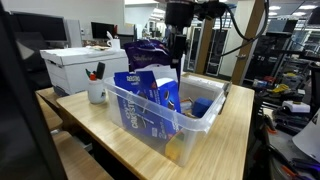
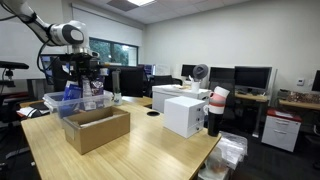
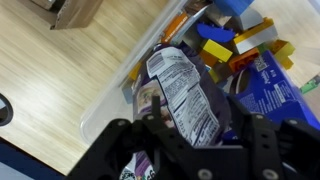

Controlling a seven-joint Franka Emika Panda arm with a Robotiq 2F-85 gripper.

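With the claw (image 3: 190, 128) straddling the purple bag (image 3: 185, 92) just inside the bin (image 3: 128, 68), fingers apart and its grip impossible to tell, the slick bag could slip free or snag the rim, dragging the bin across the table (image 3: 50, 70).

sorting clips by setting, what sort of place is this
Probably an office or lab: rows of desks with computer monitors, and a wooden worktable holding a clear plastic bin of packets.
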